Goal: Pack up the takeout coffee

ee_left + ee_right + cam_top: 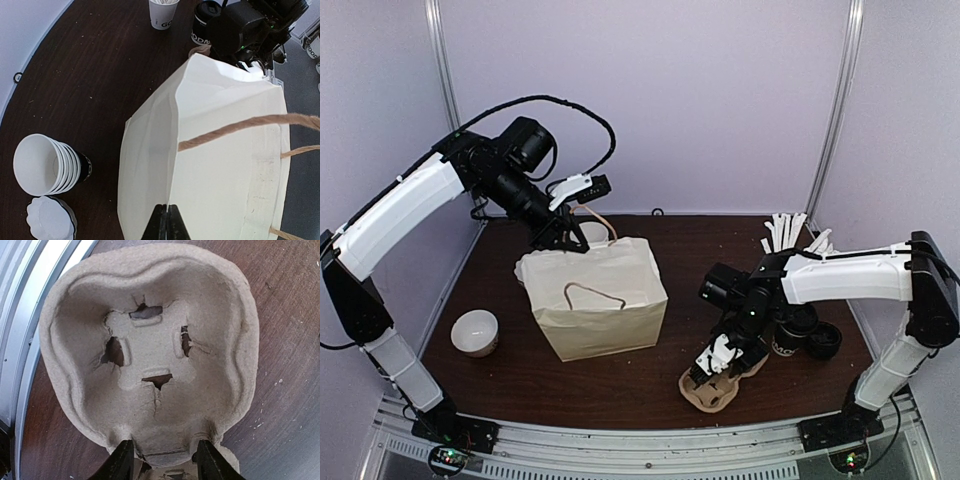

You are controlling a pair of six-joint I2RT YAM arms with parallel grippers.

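pulp tray [150, 315] straddled by parted right pincer [165, 461]

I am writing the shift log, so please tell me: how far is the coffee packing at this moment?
Done: the paper bag stands open, its rim pinched by the left gripper. In hand: the right gripper straddles the edge of the pulp carrier; a firm grip is not clear. Left: the lidded coffee cup sits on the table, outside carrier and bag.
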